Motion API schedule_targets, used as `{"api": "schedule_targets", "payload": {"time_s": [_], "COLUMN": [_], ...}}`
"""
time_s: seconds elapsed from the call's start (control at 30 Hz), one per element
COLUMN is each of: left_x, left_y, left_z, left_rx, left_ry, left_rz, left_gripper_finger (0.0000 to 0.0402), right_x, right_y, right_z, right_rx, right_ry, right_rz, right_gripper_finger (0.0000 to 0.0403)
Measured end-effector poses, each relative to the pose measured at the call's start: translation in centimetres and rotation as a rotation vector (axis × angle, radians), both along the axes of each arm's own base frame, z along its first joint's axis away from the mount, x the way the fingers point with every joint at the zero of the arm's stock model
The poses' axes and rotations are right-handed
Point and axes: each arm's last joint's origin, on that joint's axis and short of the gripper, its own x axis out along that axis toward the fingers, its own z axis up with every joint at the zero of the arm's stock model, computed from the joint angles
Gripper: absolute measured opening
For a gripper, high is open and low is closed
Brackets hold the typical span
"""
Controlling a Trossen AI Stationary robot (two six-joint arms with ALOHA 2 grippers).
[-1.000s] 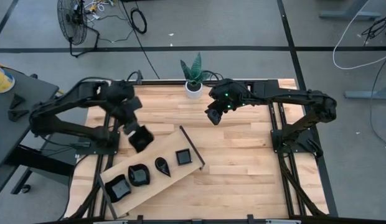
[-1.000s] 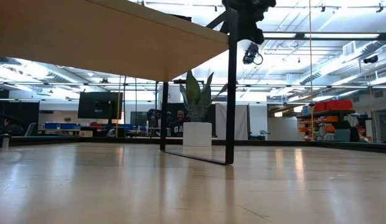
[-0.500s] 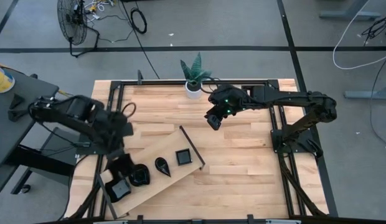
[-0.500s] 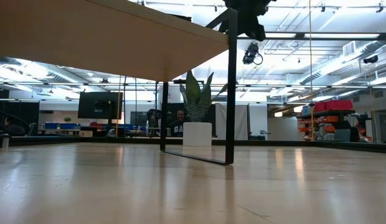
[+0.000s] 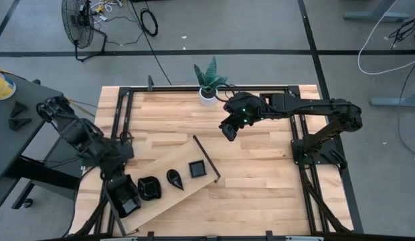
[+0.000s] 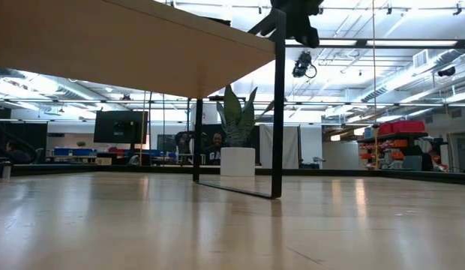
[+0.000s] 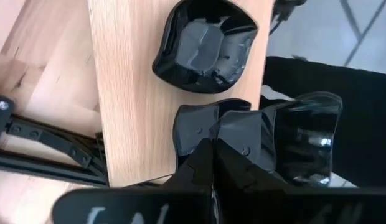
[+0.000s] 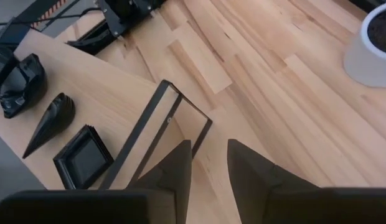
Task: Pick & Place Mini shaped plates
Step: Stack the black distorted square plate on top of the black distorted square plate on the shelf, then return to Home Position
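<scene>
Several glossy black mini plates lie in a row on a light wooden board (image 5: pixel 169 159): a square one (image 5: pixel 197 169), a teardrop (image 5: pixel 174 178) and a wavy one (image 5: pixel 148 188). Another plate (image 7: pixel 196 127) lies at the board's near-left end. My left gripper (image 5: pixel 122 193) hovers over that end, shut on one more black plate (image 7: pixel 299 140). My right gripper (image 5: pixel 227 130) hangs open above the table's middle, past the board's far end, with nothing between its fingers (image 8: pixel 180 165). My left gripper pinches the held plate's rim (image 7: pixel 233 134) between its two shut fingers, at the side nearest the board. The fingers come from above, slanting down. The plate reaches out past the board's near long edge; whether it touches the plate lying beside it, I cannot tell.
The board stands raised and slanting on a black frame leg (image 5: pixel 206 159). A white pot with a green plant (image 5: pixel 208 94) stands at the table's far edge. Black rails (image 5: pixel 298 134) run along both sides of the table.
My left gripper has swung from beyond the board's far long edge toward the table's near-left corner, carrying the black plate with it, and now hangs over the board's near-left end. It has stayed shut on the plate.
</scene>
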Motion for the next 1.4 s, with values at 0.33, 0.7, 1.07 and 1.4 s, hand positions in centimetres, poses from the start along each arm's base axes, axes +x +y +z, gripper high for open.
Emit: {"api": "schedule_targets", "payload": {"time_s": [0.33,0.7,1.07,1.4], "left_x": [1.5,2.1,2.1,1.9], "left_y": [-4.1,-5.8,-5.7,-3.8], "left_z": [-2.3,-3.6,-3.5,-2.4], "left_rx": [0.105,0.176,0.184,0.303], "left_ry": [0.108,0.142,0.132,-0.067], "left_rz": [-0.086,-0.107,-0.131,-0.162], "left_gripper_finger": [0.0004,0.0019,0.0121,0.0082], "right_x": [0.4,0.5,0.6,0.6], "right_y": [0.0,0.0,0.4,1.1], "right_z": [0.4,0.6,0.6,0.6], "right_rx": [0.007,0.015,0.034,-0.023], "right_ry": [-0.066,-0.081,-0.082,-0.081], "right_rz": [-0.013,-0.021,-0.025,0.052], "right_gripper_finger": [0.0107,0.0107,0.0107,0.0083]}}
